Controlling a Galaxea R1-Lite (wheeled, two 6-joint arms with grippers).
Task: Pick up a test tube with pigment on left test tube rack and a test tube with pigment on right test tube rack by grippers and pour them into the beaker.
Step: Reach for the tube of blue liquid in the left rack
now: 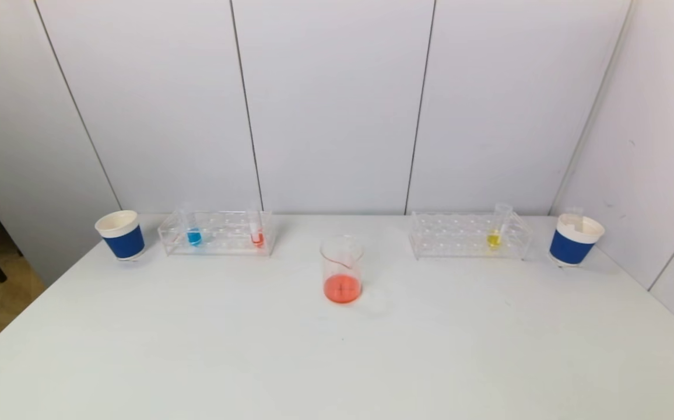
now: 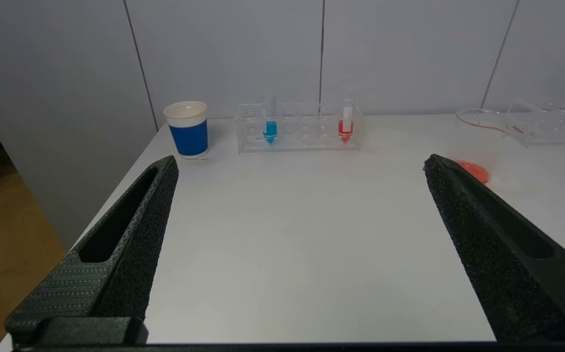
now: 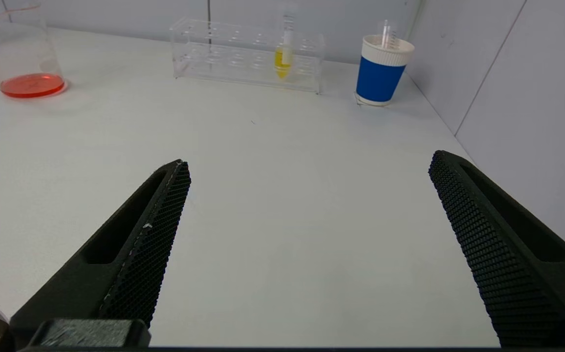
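A clear beaker (image 1: pixel 342 269) with orange-red liquid at its bottom stands mid-table. The left clear rack (image 1: pixel 217 233) holds a blue-pigment tube (image 1: pixel 193 233) and a red-pigment tube (image 1: pixel 257 234); both show in the left wrist view, blue (image 2: pixel 270 128) and red (image 2: pixel 345 126). The right clear rack (image 1: pixel 469 235) holds a yellow-pigment tube (image 1: pixel 495 233), also in the right wrist view (image 3: pixel 283 57). My left gripper (image 2: pixel 299 164) is open and empty over the near left table. My right gripper (image 3: pixel 309 164) is open and empty over the near right table. Neither shows in the head view.
A blue-and-white paper cup (image 1: pixel 120 234) stands left of the left rack. Another cup (image 1: pixel 573 239) with a clear empty tube in it stands right of the right rack, near the side wall. The white table (image 1: pixel 337 361) ends at the back wall.
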